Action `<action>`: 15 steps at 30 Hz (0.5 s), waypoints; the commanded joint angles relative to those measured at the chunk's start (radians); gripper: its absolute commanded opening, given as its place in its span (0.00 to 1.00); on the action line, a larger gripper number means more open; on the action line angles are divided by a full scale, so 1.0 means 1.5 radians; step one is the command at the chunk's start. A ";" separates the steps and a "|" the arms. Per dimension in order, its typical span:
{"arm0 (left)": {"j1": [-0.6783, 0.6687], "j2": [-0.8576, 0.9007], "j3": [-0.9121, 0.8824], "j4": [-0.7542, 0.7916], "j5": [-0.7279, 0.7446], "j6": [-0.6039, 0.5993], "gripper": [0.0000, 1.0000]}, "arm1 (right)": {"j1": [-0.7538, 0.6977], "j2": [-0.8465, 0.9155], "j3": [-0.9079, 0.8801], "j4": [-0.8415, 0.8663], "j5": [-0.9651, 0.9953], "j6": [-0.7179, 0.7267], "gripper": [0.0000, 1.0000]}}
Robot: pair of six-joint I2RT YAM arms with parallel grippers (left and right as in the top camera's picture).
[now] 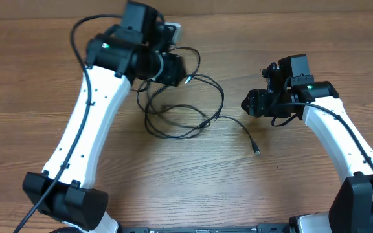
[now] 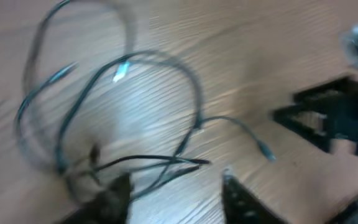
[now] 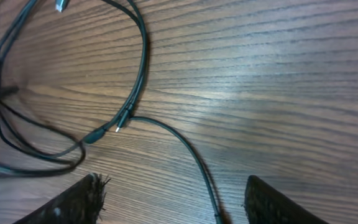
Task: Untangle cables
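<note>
Loosely, the thin black cables lie in overlapping loops on the brown wood-grain surface, in the area of the left fingers, with one strand trailing toward the right fingers. The left fingers stand apart (blurred view; whether a strand touches them I cannot tell). The right fingers gape wide, holding nothing, that strand lying on the table below them.

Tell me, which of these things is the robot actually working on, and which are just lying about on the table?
Belongs to the job:
thin black cables, lying in loose tangled loops
left gripper and right gripper, both open above them

Just lying about:
wooden table, only the surface underneath
</note>
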 commanded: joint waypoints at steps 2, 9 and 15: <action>-0.003 -0.006 0.019 0.023 0.040 0.041 0.56 | -0.001 0.003 0.013 0.001 -0.011 0.003 0.79; 0.068 -0.006 0.031 -0.060 -0.104 -0.095 0.54 | 0.007 0.003 0.013 -0.004 -0.118 -0.040 0.84; 0.154 -0.005 0.029 -0.157 -0.174 -0.241 0.66 | 0.062 0.003 0.013 0.003 -0.128 -0.080 0.89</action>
